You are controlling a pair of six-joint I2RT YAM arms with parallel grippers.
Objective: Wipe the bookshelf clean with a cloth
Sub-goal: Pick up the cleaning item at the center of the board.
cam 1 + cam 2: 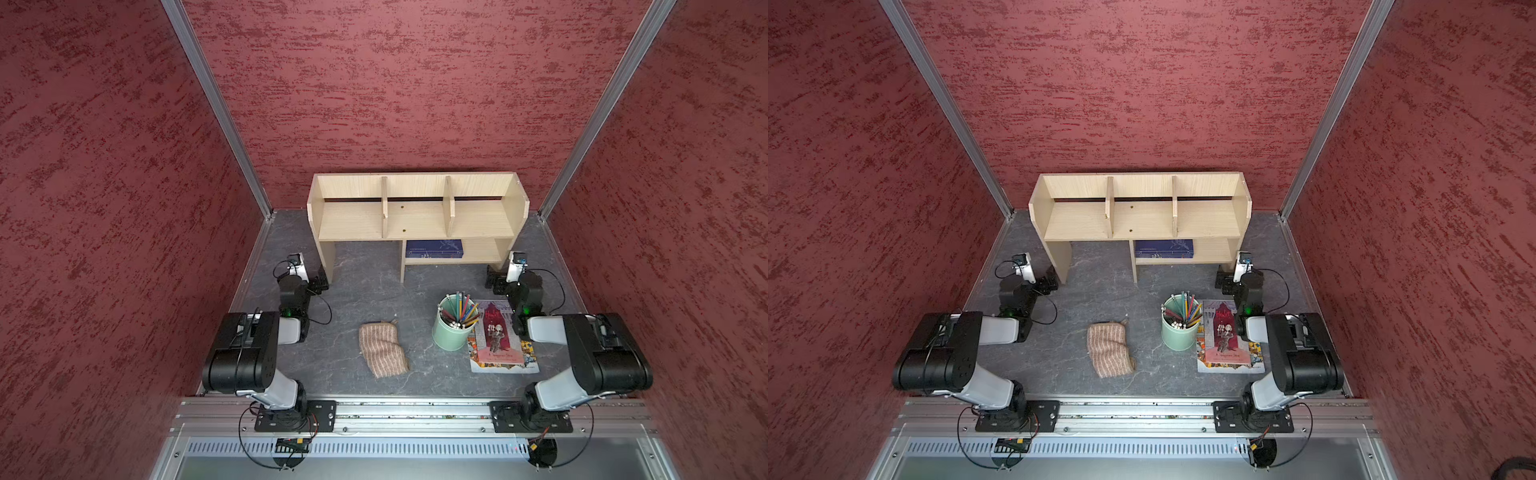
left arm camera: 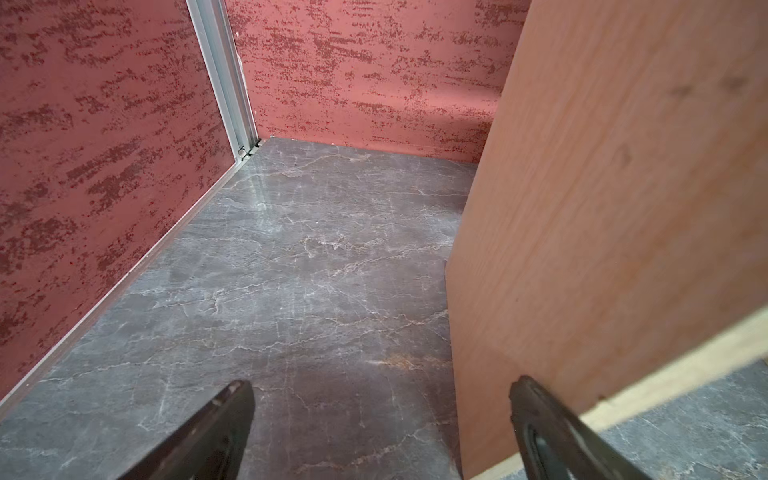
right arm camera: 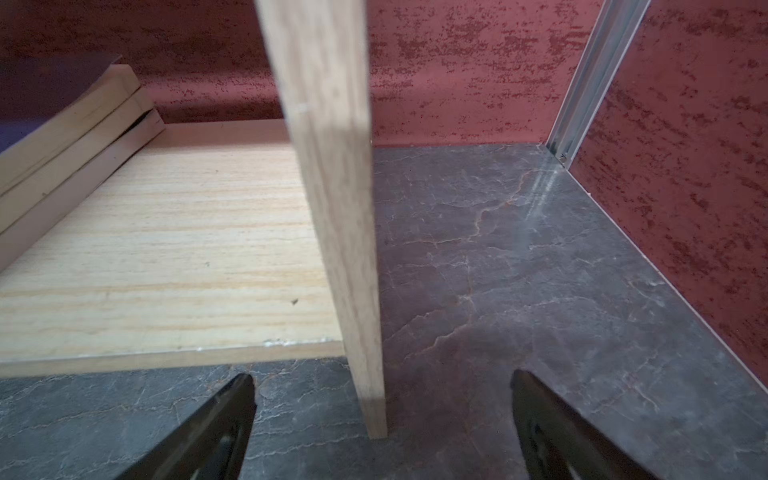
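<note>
Bare tabletop (image 1: 365, 286) rings the cloth (image 1: 382, 350); pencil cup (image 1: 451, 334) stands near its right.

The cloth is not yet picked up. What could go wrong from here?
1. The right claw stands open close in front of a side panel of the bookshelf; a sideways swing may shove it.
2. The pencil cup stands between the right claw and the cloth; a reach across might tip it.
3. The cloth lies bunched, so a pinch may catch only one fold.

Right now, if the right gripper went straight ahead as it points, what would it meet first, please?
Probably the bookshelf: its side panel's front edge stands just ahead, between the right gripper's open jaws.
</note>
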